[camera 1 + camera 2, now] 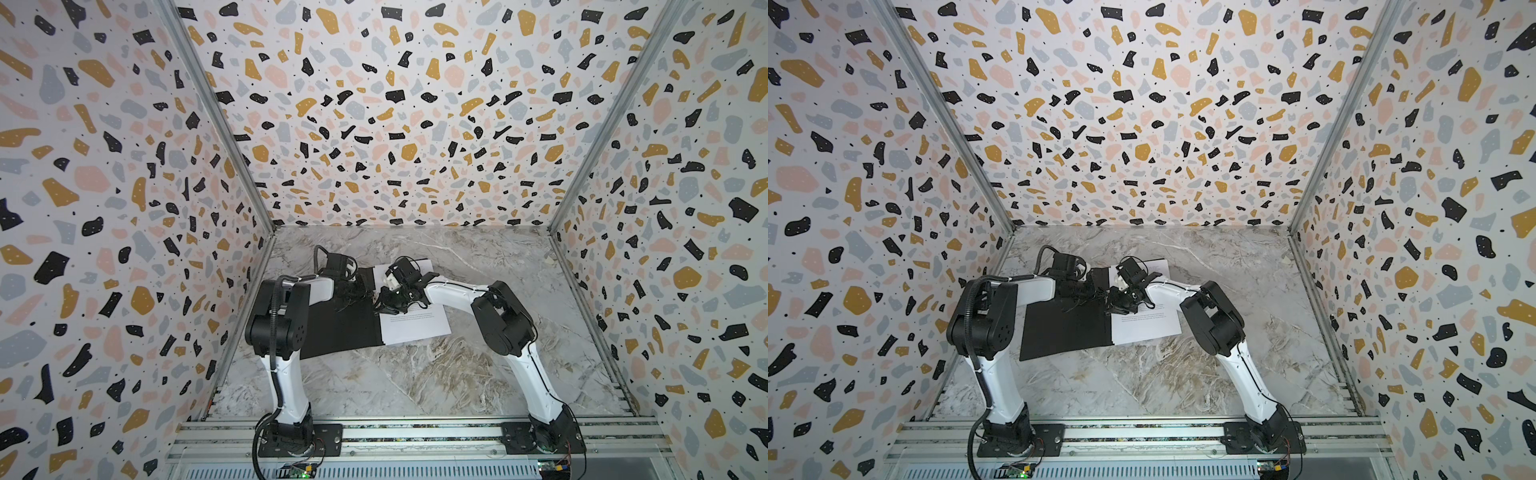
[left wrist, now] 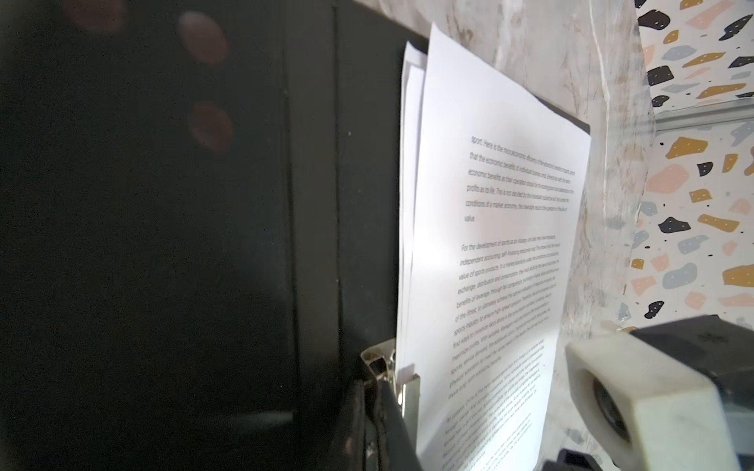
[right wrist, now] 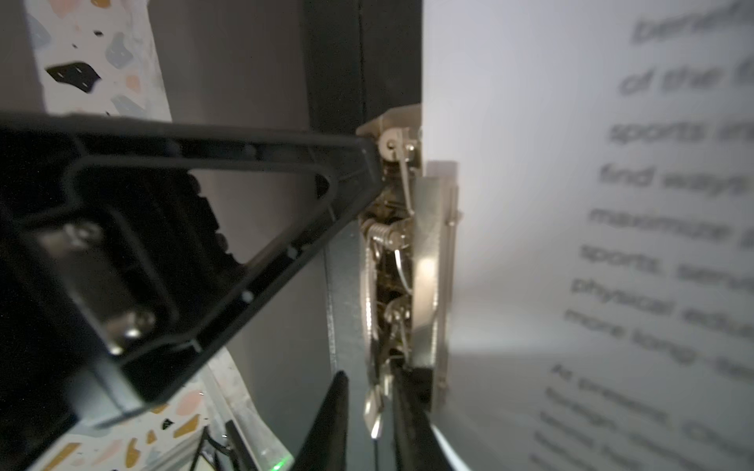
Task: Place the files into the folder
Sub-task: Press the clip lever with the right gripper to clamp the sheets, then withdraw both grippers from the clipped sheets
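The folder (image 1: 340,328) (image 1: 1067,328) lies open on the marble table, black inside up. The files (image 1: 415,324) (image 1: 1150,322) lie on its right half. The top sheet (image 2: 489,244) (image 3: 571,204) carries printed paragraphs, and the edge of another white sheet (image 2: 410,122) shows under it. A metal spring clip (image 3: 428,265) (image 2: 410,391) runs along the spine beside the sheets' edge. My left gripper (image 1: 371,296) (image 2: 375,403) is shut, its tip at one end of the clip. My right gripper (image 1: 380,306) (image 3: 373,424) stands open at the other end, with the clip's small metal tab (image 3: 375,412) loose between its fingers.
Both arms meet over the middle of the folder, and the right wrist camera housing (image 2: 636,399) sits close to the left gripper. Terrazzo-patterned walls (image 1: 124,249) enclose the table on three sides. Bare marble (image 1: 415,382) lies in front of the folder.
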Motion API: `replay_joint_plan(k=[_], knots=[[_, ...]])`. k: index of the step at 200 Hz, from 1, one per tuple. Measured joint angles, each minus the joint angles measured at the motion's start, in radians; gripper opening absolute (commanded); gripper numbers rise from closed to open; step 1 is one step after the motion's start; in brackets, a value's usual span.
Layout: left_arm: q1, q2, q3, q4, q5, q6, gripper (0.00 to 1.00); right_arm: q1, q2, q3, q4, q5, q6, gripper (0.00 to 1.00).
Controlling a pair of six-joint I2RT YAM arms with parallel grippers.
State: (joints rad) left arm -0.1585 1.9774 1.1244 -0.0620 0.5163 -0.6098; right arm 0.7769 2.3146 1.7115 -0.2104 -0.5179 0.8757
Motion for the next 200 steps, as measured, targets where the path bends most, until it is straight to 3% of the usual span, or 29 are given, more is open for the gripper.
replay_joint_plan(k=[36, 63, 91, 122, 161, 200], knots=[[0.0, 0.013, 0.043, -0.042, -0.01, 0.023, 0.15, 0.007, -0.034, -0.036, 0.01, 0.018, 0.01, 0.4], [0.0, 0.025, 0.075, -0.074, -0.019, 0.041, 0.22, -0.01, -0.046, -0.041, -0.012, 0.018, 0.011, 0.45], [-0.005, 0.026, 0.109, -0.111, -0.025, 0.069, 0.48, -0.024, -0.125, -0.117, -0.005, 0.039, 0.001, 0.53], [-0.002, -0.003, 0.162, -0.185, -0.046, 0.118, 0.75, -0.066, -0.347, -0.314, 0.069, 0.06, -0.04, 0.77], [0.076, -0.192, 0.175, -0.295, -0.125, 0.188, 0.92, -0.294, -0.564, -0.517, 0.144, 0.1, -0.191, 0.9], [0.316, -0.366, 0.008, -0.32, -0.308, 0.268, 1.0, -0.52, -0.541, -0.666, 0.15, 0.13, -0.335, 0.92]])
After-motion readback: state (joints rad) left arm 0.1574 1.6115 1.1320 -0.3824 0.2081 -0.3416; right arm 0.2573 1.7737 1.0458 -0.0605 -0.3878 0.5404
